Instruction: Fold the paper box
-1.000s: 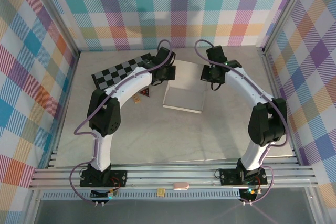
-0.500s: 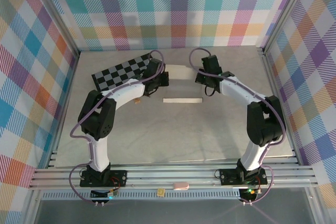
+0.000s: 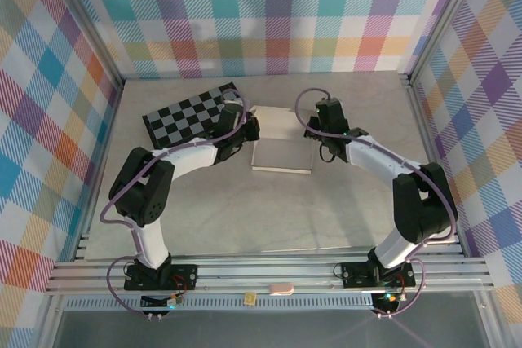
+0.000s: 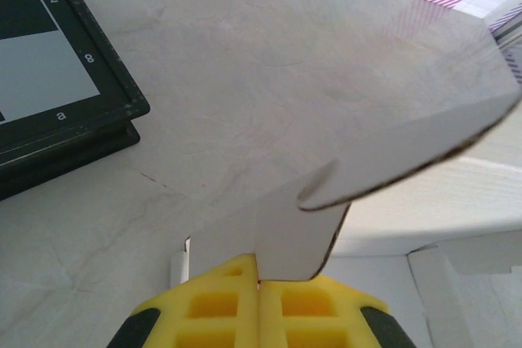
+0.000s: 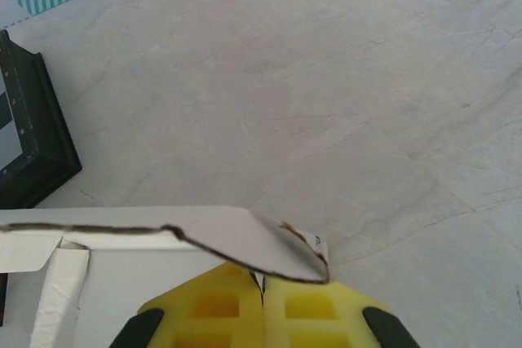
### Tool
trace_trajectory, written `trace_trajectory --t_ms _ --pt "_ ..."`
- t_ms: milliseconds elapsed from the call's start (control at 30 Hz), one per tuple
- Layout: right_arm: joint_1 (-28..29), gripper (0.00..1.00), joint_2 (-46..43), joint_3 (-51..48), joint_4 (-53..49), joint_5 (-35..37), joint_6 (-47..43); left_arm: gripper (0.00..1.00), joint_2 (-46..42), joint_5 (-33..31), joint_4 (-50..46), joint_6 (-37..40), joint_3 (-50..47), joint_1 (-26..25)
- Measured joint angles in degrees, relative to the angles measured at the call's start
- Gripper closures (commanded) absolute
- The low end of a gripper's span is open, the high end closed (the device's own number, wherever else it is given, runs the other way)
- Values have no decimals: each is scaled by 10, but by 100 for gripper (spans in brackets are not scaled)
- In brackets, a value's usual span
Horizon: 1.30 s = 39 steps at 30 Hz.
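Both arms are swinging lower; left gripper [image 4: 259, 281] and right gripper [image 5: 263, 289] are pinching the paper box [image 3: 282, 154] flaps shut-jawed; most folding is remaining.

checkered board [image 4: 49, 79]: cut off left | paper box [image 4: 424, 140]: cut off right

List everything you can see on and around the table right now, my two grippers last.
paper box: one, white, far middle of the table, between the two grippers.
checkered board: one, black and grey, far left of the table, beside the box.
table: one, pale marbled grey, under both.
walls: three, multicolour plaid, around the table.
small object: one, pale pink, on the front rail.
left gripper: one, yellow pads, shut on a flap at the box's left side.
right gripper: one, yellow pads, shut on the box's right edge.
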Motion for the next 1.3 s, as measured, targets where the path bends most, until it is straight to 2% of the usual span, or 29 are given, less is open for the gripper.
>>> trace_trajectory --t_ms 333,600,900,1133,1200,1300 --pt "17 100 -22 -45 41 27 0 100 -20 4 57 -36 -58 -5" --pt "26 100 -40 -83 70 47 4 100 -26 -32 89 -61 -82 -33" --pt "33 100 -45 -120 95 48 -16 100 -26 -41 198 -64 -165 -53" --pt "33 100 -47 -121 90 49 -37 100 -23 -52 205 -53 -167 -54" --pt "33 96 -49 -121 81 49 -34 100 -23 -60 198 -50 -163 -56" --pt "34 81 -60 -120 55 50 -21 100 -23 -71 179 -44 -155 -62"
